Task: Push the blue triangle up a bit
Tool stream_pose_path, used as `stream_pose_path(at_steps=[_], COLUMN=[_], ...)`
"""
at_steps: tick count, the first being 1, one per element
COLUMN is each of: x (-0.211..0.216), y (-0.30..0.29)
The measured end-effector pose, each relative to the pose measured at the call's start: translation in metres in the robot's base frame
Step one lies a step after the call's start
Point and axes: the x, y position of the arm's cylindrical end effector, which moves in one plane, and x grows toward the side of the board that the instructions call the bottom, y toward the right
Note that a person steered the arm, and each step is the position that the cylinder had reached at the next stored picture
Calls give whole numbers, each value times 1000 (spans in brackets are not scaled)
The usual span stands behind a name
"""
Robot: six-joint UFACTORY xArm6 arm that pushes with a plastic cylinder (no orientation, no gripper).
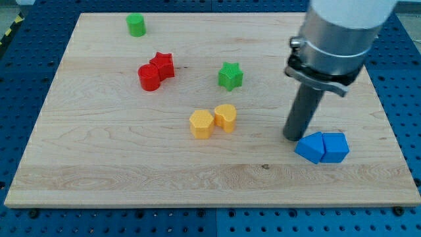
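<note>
Two blue blocks lie touching at the view's lower right. The left one (310,147) has a wedge-like shape and looks like the blue triangle. The right one (336,147) looks like a blue cube. My tip (294,137) rests on the board just to the upper left of the blue triangle, very close to its edge or touching it; I cannot tell which. The rod rises from the tip to the arm's grey body at the view's top right.
A yellow hexagon (201,124) and a yellow heart (225,117) sit side by side at the centre. A green star (230,76) is above them. A red star (162,64) and a red cylinder (149,78) touch at the upper left. A green cylinder (136,25) stands near the top edge.
</note>
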Motion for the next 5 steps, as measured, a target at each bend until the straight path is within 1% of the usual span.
stream_pose_path(at_steps=[1,2,3,4,5], x=[28,69,82,82,85], y=[-22,5,31,47,91])
